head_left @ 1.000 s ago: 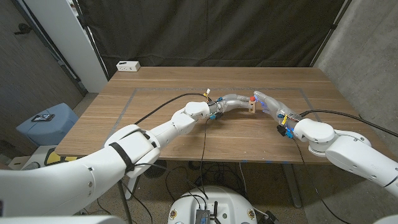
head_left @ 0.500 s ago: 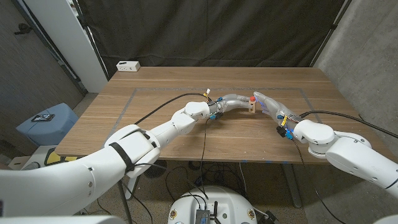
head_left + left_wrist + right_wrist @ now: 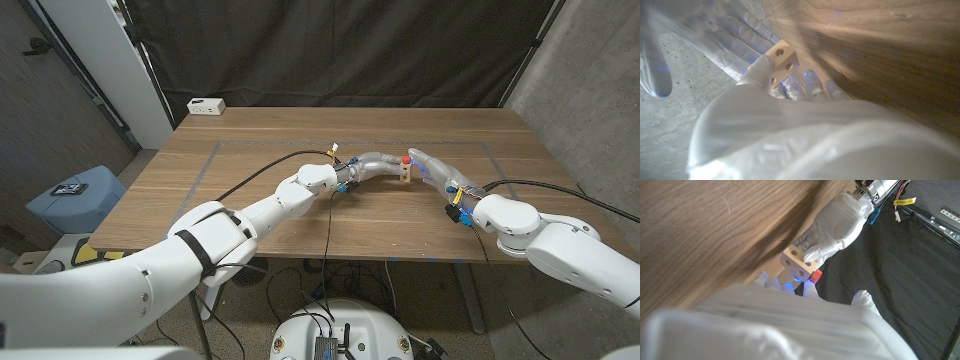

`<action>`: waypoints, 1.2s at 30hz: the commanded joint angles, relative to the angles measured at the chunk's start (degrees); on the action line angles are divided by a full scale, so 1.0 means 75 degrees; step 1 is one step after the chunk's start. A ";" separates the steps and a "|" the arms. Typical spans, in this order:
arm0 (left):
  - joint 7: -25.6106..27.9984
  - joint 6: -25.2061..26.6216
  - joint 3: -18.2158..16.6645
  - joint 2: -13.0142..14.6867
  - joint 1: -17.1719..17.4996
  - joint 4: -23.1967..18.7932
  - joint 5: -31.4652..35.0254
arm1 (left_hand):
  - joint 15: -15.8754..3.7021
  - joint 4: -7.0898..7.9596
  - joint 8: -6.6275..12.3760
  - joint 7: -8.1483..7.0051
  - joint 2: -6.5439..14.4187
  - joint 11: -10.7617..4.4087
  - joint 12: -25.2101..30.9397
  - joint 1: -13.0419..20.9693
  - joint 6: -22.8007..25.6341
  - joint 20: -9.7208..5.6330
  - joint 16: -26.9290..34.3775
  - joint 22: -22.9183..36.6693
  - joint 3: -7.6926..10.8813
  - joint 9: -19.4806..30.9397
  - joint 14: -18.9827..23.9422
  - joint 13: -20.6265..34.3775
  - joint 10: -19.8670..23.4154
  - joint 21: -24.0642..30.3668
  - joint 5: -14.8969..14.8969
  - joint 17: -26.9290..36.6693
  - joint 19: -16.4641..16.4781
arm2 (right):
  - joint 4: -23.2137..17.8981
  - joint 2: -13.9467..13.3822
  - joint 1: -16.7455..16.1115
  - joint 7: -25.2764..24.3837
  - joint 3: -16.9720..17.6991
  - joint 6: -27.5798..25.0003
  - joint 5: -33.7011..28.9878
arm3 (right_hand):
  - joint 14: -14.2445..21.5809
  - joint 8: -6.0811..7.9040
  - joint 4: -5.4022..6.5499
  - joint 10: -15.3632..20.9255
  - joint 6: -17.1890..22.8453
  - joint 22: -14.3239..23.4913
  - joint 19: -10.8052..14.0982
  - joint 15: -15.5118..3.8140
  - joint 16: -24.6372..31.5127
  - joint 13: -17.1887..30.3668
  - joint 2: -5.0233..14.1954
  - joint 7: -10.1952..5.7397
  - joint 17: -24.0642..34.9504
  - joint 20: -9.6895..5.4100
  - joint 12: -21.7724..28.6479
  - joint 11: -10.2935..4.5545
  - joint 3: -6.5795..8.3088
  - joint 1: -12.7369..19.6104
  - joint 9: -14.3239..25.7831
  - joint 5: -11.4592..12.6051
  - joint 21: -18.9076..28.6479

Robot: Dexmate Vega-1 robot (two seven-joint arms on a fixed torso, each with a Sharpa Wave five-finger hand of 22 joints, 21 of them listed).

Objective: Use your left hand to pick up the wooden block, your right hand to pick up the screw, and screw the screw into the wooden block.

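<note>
The small wooden block [image 3: 404,173] with round holes is held just above the table's middle by my left hand [image 3: 374,162], which grips it from the left. The block [image 3: 782,59] shows at the left hand's [image 3: 760,75] fingertips. A screw with a red head [image 3: 405,158] stands on top of the block. My right hand [image 3: 428,165] reaches in from the right, fingertips at the screw. In the right wrist view the red screw head [image 3: 814,276] sits against the block [image 3: 797,262], between my right hand [image 3: 780,285] and the left hand [image 3: 837,225].
A white box [image 3: 206,105] lies at the table's [image 3: 260,215] back left corner. A taped rectangle marks the tabletop. Cables trail from both wrists across the wood. A blue bin [image 3: 75,195] stands on the floor to the left.
The right forearm has drifted slightly toward the table's near edge. Both hands, the block and the screw stay where they were.
</note>
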 commanded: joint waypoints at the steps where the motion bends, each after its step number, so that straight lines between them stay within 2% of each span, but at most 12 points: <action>1: 0.0021 0.0080 0.0015 0.0082 0.0073 -0.0207 0.0005 | -0.0440 0.0044 0.0034 0.0022 0.0089 0.0001 0.0054 -0.0014 0.0091 0.0005 0.0037 0.0027 0.0018 0.0032 0.0089 0.0021 0.0041 0.0039 0.0055 0.0017 0.0035 | -0.0252 -0.0111 -0.0216 -0.0068 0.0123 -0.0066 -0.0053 | -0.1491 0.0056 -0.0003 -0.1314 0.0036 0.0024 0.0032 0.0025 0.0053 0.0029 0.0033 -0.0055 0.0014 0.0025 0.0010 0.0030 0.0063 -0.0062 0.0011 0.0053 0.0049; 12: 0.0014 0.0060 0.0027 0.0101 0.0104 -0.0258 -0.0001 | -0.0427 0.0048 0.0037 0.0011 0.0087 0.0007 0.0059 -0.0023 0.0099 0.0003 0.0039 0.0027 0.0014 0.0032 0.0090 0.0021 0.0053 0.0039 0.0053 0.0019 0.0035 | -0.0418 -0.0109 -0.0384 -0.0133 0.0192 -0.0110 -0.0063 | -0.1490 0.0058 -0.0004 -0.1294 0.0045 0.0024 0.0037 0.0028 0.0052 0.0029 0.0033 -0.0061 0.0013 0.0033 0.0016 0.0034 0.0065 -0.0061 0.0012 0.0053 0.0051; 24: 0.0033 0.0031 0.0004 0.0110 0.0131 -0.0267 -0.0030 | -0.0446 0.0050 0.0038 0.0008 0.0086 0.0002 0.0064 -0.0028 0.0102 0.0005 0.0036 0.0027 0.0020 0.0032 0.0097 0.0021 0.0066 0.0039 0.0055 0.0015 0.0037 | -0.0527 -0.0054 -0.0380 -0.0161 0.0145 -0.0202 -0.0068 | -0.1485 0.0064 -0.0004 -0.1270 0.0066 0.0025 0.0063 0.0030 0.0053 0.0029 0.0034 -0.0066 0.0013 0.0010 0.0023 0.0033 0.0068 -0.0059 0.0012 0.0053 0.0060; 36: -0.0093 -0.0141 -0.0024 -0.0035 0.0001 0.0143 -0.0073 | -0.0436 0.0055 0.0038 0.0023 0.0090 0.0011 0.0060 -0.0036 0.0103 0.0008 0.0032 0.0027 0.0025 0.0032 0.0096 0.0022 0.0057 0.0040 0.0056 0.0013 0.0039 | -0.0686 0.0001 -0.0385 -0.0227 0.0073 -0.0364 0.0007 | -0.1481 0.0066 -0.0005 -0.1261 0.0079 0.0025 0.0075 0.0026 0.0053 0.0029 0.0039 -0.0064 0.0012 0.0005 0.0023 0.0045 0.0073 -0.0055 0.0012 0.0054 0.0062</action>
